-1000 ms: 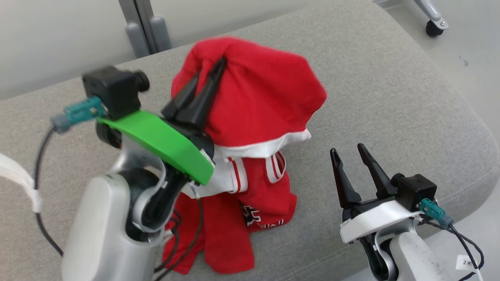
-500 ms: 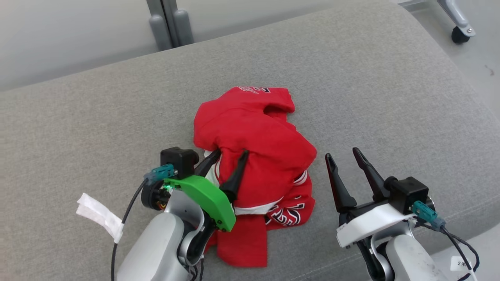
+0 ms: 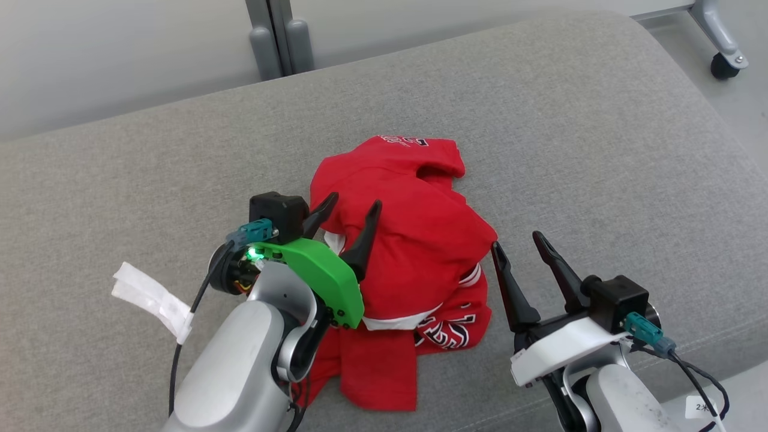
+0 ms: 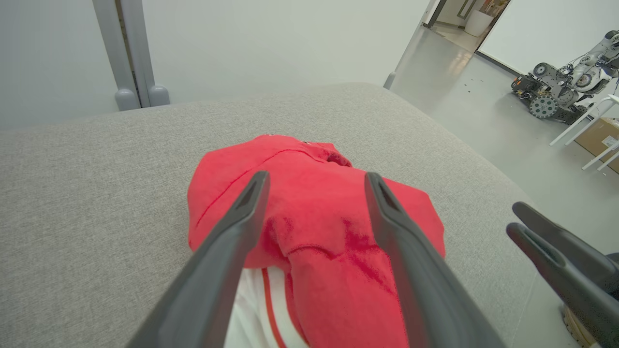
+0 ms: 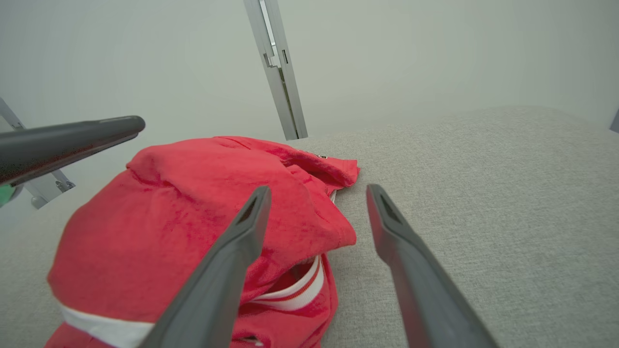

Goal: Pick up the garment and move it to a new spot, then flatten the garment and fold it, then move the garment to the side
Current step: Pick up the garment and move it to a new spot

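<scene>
Grey cushion (image 3: 120, 180) spanning the head view, pale wall behind. Red garment (image 3: 414, 234) with white trim, crumpled in a heap near the middle of the cushion, one flap trailing toward the near edge. Left arm (image 3: 234, 372), pale, with a green bracket (image 3: 318, 276), reaching in from the near left. Left jaws spread wide over the heap's near-left side, pinching nothing; contact with the cloth impossible to tell. Right arm (image 3: 618, 402) low at the near right. Right jaws likewise spread and empty, just beside the heap's right edge, above bare cushion. Grey post (image 3: 279, 36) beyond the cushion. White tape tag (image 3: 150, 297) on the left arm's cable. Caster wheel (image 3: 726, 65) on the floor, far right.
</scene>
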{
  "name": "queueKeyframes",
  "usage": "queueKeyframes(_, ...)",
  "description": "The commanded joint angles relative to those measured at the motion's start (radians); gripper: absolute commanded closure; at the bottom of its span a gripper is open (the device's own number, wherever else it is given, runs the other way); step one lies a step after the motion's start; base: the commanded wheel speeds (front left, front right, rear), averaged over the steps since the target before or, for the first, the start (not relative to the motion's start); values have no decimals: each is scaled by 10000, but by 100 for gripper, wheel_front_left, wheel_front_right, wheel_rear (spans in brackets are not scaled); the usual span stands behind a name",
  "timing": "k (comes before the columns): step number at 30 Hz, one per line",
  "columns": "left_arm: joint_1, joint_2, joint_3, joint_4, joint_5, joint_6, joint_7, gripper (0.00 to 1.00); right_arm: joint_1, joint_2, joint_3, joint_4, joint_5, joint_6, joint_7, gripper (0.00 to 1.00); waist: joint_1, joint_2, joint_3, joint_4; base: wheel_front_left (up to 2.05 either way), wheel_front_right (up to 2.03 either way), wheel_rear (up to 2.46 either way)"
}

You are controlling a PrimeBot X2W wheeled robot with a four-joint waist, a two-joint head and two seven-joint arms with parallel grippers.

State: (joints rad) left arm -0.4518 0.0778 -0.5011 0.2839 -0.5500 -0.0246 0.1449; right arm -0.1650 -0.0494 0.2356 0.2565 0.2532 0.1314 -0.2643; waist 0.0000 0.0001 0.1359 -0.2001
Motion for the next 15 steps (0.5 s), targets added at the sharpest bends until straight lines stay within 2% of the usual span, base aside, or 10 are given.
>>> queueKeyframes(1,-123,151,3,105,96,96,178,0,-35,-16,16,11,77,-14,-3,0,0,-1,67,-122,0,0,0)
queueKeyframes(5,-180,236,-13,330,20,152,466,0,-68,-16,-49,2,103,-12,-3,0,0,-1,152,-290,0,0,0)
queueKeyframes(6,-178,234,-24,371,-11,132,506,10,-71,-15,-68,-8,102,-14,-3,0,0,-1,165,-315,0,0,0)
queueKeyframes(8,-189,229,6,410,-127,71,540,100,-63,-15,-104,-14,99,-14,-3,0,0,-1,187,-354,0,0,0)
queueKeyframes(15,-376,190,4,304,-250,-91,260,100,-17,-16,-199,10,82,-14,-3,0,0,-1,158,-318,0,0,0)
